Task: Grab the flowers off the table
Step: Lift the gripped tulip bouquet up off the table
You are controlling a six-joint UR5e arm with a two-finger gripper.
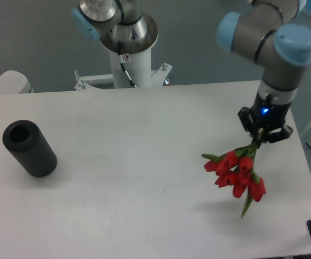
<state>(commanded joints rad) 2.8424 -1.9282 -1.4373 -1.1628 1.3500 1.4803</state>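
The flowers are a small bunch of red tulip buds with green stems, at the right side of the white table. My gripper is shut on the stem end of the bunch. The buds hang down and to the left from the gripper. A faint shadow lies on the table under them, so the bunch appears lifted off the surface. The fingertips are mostly hidden by the gripper body and the stems.
A black cylinder stands upright at the left of the table. The arm's white base column stands at the table's far edge. The table's right edge is close to the gripper.
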